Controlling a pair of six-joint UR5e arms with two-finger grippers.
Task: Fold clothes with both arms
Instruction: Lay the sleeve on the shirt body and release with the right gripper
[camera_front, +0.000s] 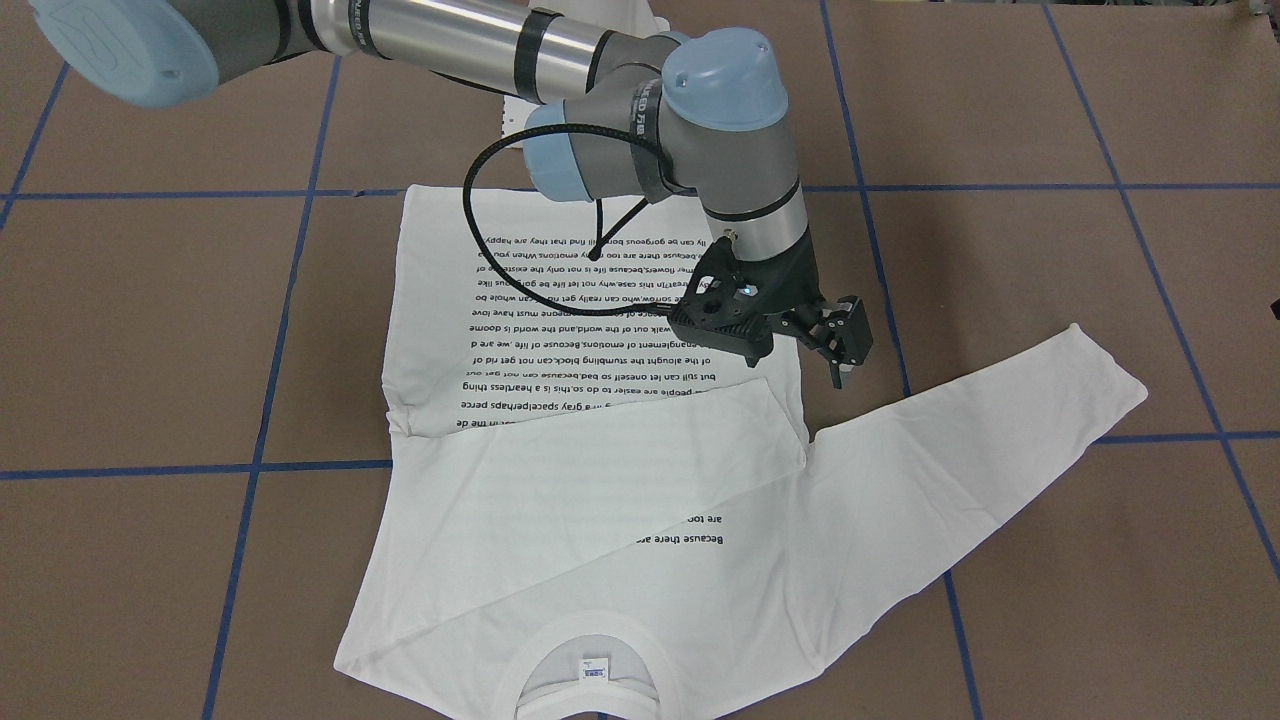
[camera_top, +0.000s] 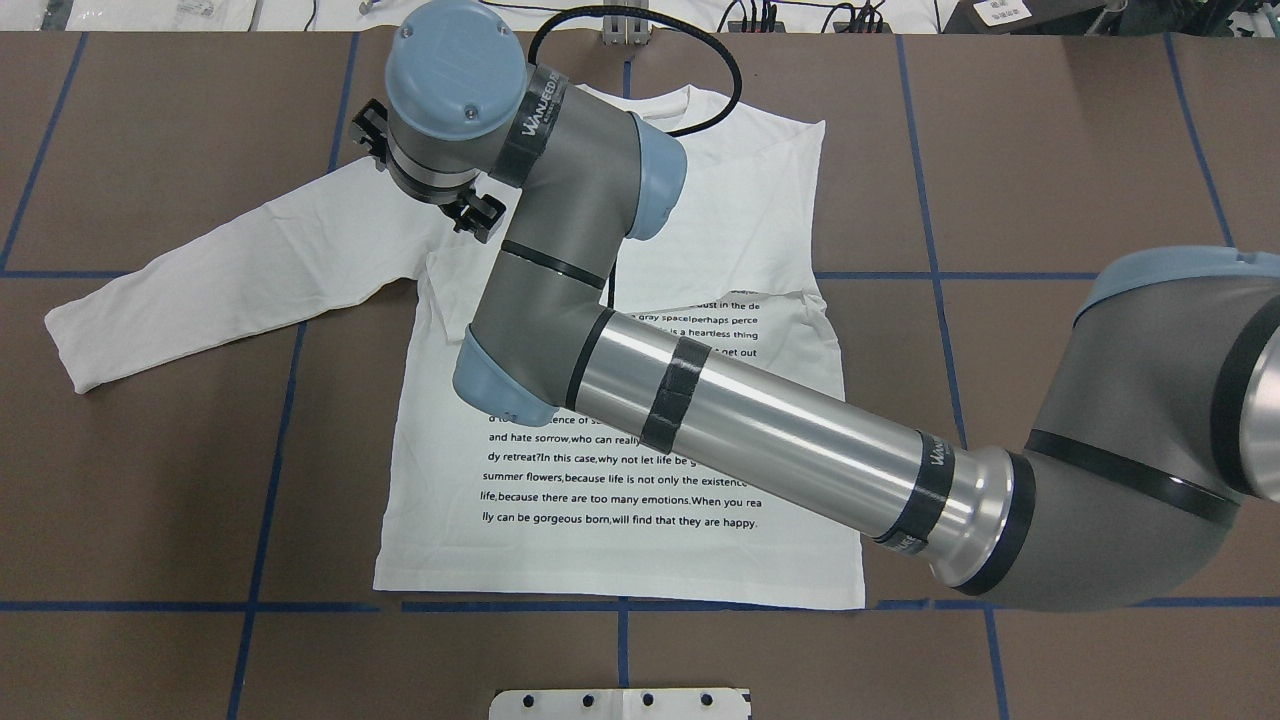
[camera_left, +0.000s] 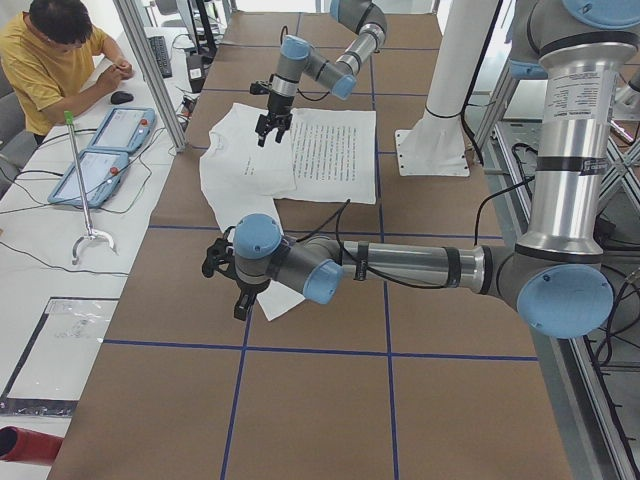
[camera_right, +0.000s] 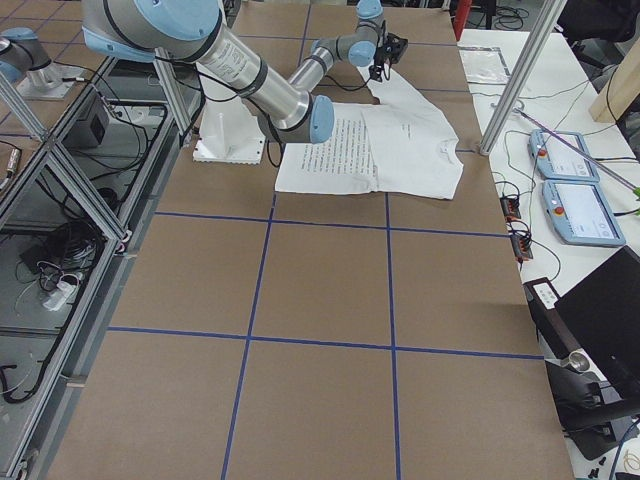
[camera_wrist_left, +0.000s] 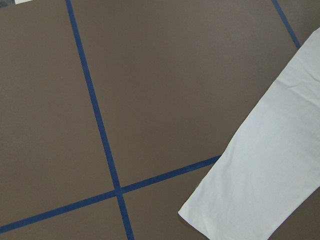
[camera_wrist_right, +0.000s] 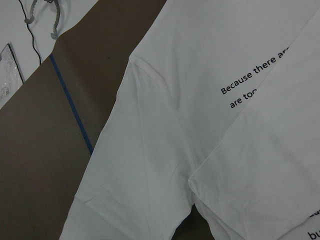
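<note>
One sleeve (camera_front: 600, 470) lies folded across the shirt (camera_front: 450, 300); the other sleeve (camera_front: 1000, 410) is left to fold. The right gripper (camera_front: 800, 368) hovers parted and empty. The left gripper is open and empty too.

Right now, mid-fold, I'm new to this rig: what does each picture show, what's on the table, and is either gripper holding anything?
You see two jointed arms, the right arm and the left arm, at a brown table. One camera faces the robot, one looks down from behind it, two look along the table from its ends, and one rides on each wrist. A white T-shirt lies flat, print up: one sleeve is folded across the chest, the other sleeve stretches toward the robot's left. The right gripper hangs by that sleeve's armpit, holding no cloth. The left gripper hovers beside the cuff. Both are open.
</note>
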